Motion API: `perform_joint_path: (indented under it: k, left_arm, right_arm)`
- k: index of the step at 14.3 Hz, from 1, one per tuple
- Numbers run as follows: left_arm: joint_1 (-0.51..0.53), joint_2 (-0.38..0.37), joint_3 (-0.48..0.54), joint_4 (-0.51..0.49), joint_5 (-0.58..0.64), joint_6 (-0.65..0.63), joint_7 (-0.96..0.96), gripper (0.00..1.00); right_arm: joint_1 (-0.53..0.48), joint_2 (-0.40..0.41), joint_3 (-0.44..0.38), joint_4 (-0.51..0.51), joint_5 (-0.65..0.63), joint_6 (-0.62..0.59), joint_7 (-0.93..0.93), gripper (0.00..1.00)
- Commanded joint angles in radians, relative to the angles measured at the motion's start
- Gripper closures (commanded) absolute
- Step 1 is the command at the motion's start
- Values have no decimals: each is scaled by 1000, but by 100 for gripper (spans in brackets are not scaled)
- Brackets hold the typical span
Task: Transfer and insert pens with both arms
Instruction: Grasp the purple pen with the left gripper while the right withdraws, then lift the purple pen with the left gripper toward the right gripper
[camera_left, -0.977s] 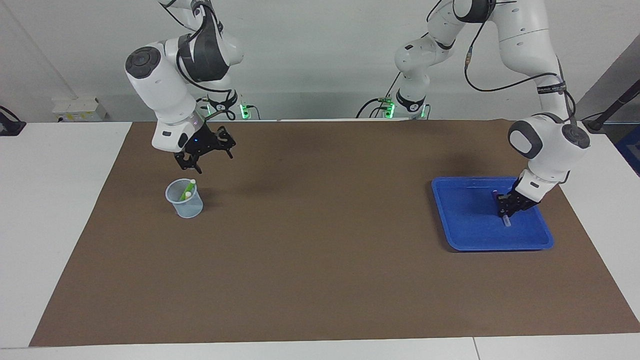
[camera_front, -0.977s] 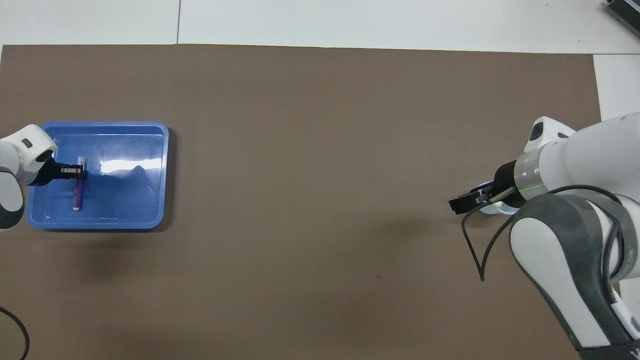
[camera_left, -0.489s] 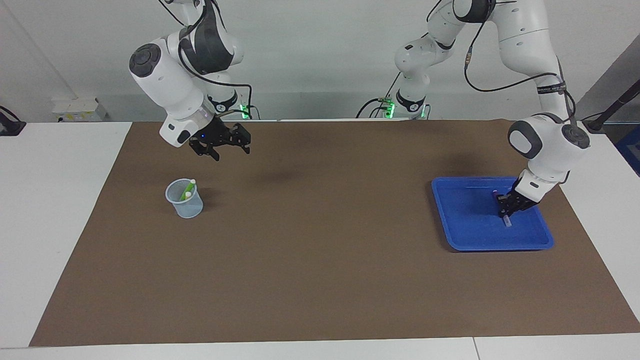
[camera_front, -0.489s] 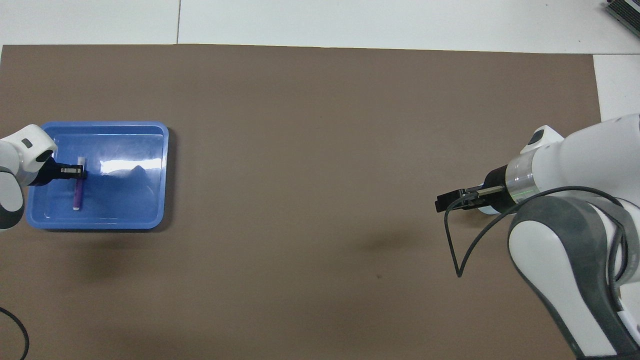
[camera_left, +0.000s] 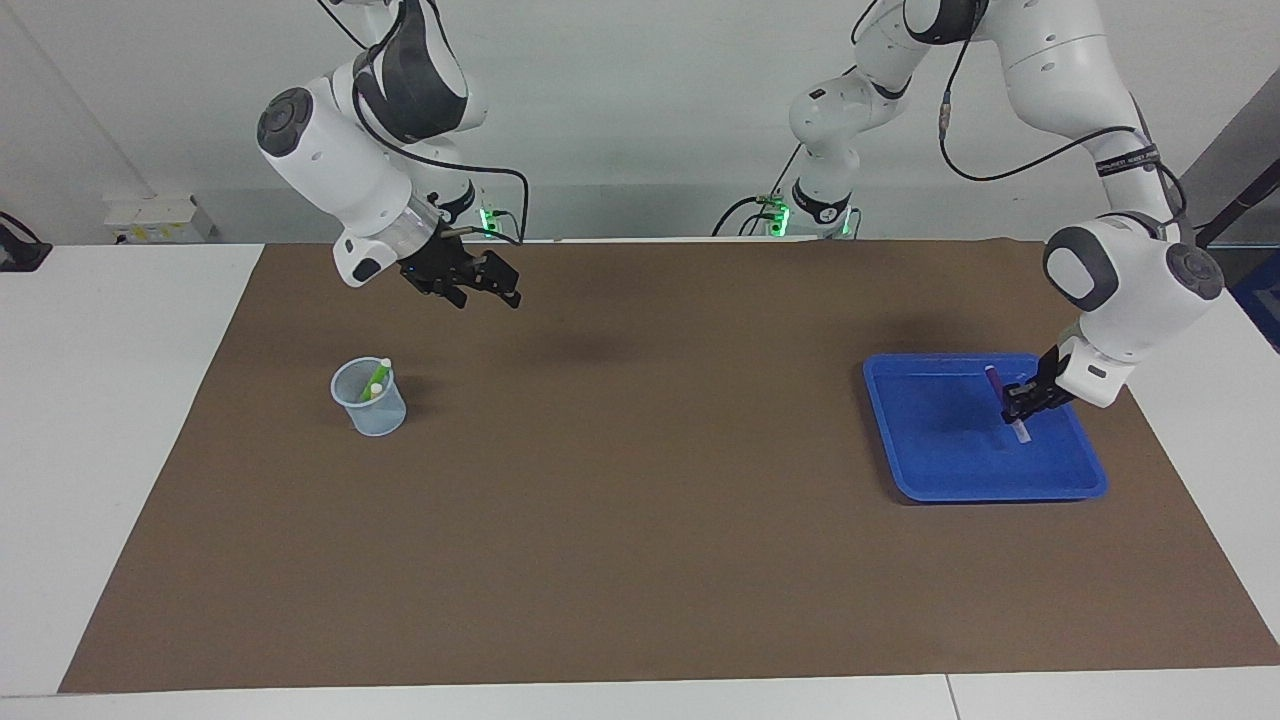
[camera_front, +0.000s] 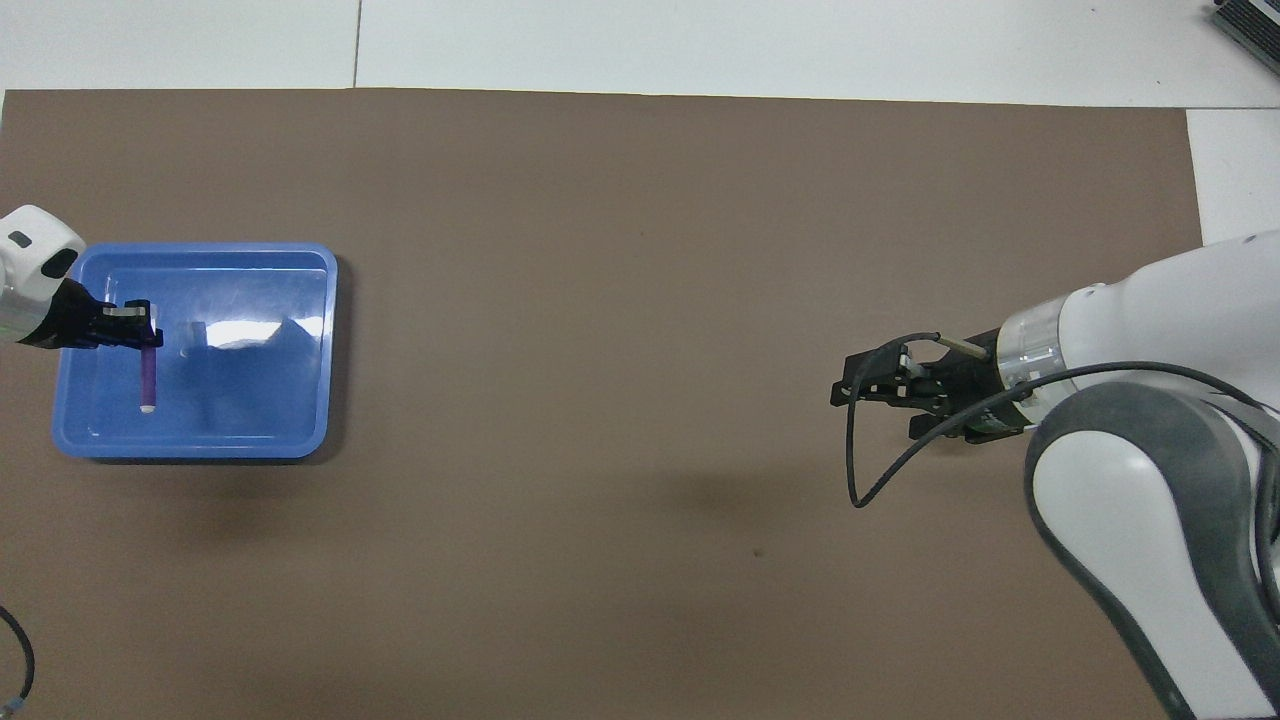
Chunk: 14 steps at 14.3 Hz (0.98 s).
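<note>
Two large jointed arms are seen, built of glossy white rounded shells. On the right arm (camera_left: 330, 160) a round dark grey cap is set into the elbow joint, and a broad dark grey band is wrapped around the link above it. A silver ring is fitted at its wrist. A thin black cable is looped loosely past the wrist. The left arm (camera_left: 1125, 285) is marked by two dark grey joint caps, a black band with white lettering and a hanging black cable. Both arms are ended by black two-finger grippers of angular, open metalwork.
</note>
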Motion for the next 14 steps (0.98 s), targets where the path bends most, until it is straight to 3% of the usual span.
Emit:
perform_joint_path:
  k: [1,8,14]
  left_arm:
    - [-40,-46,2,39,-28,-92,-220,100]
    - [-82,-175,-1,42,-289,-158,-725,100]
    - [-155,-251,-4,25,-383,-183,-1196,100]
  right_arm:
    - [-5,-14,6,3,40,-6,86,0]
    - [20,-14,23,0,132,57,232,0]
    - [66,-11,25,-9,156,143,327,0]
